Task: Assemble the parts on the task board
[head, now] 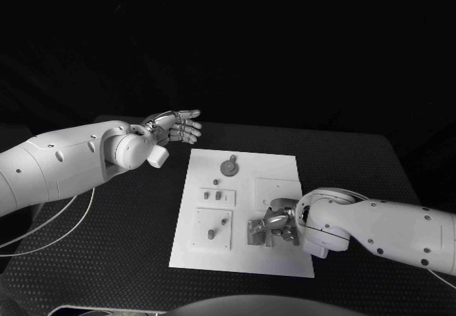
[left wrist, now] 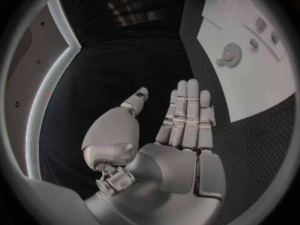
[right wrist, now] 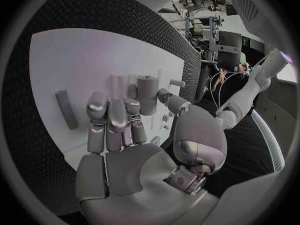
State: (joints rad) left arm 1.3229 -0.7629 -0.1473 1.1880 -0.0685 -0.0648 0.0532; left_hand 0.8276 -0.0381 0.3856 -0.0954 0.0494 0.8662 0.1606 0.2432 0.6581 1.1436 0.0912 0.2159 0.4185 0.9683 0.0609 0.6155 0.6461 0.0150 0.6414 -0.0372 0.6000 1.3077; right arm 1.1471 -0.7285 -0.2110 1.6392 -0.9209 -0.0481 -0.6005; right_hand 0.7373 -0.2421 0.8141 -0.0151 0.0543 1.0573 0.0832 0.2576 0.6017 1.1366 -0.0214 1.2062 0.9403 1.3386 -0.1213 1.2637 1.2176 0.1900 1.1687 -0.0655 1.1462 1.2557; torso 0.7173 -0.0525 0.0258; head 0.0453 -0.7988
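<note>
The white task board (head: 275, 168) lies in the middle of the black table. On it are a round grey part (head: 229, 168), a row of small pegs (head: 219, 195) and two more pegs (head: 211, 234) nearer me. My right hand (head: 273, 224) is low over the board's near right section. It pinches a grey cylindrical part (right wrist: 147, 91) between thumb and a finger. A grey bar (right wrist: 65, 110) lies on the board beside its fingers. My left hand (head: 173, 128) hovers beyond the board's far left corner, palm flat and fingers straight (left wrist: 187, 110), holding nothing.
The board (left wrist: 262, 80) with the round part (left wrist: 231, 52) lies off to the side of my left hand. White cables (head: 57, 217) trail under the left arm. Black table mat (head: 124, 230) surrounds the board on all sides.
</note>
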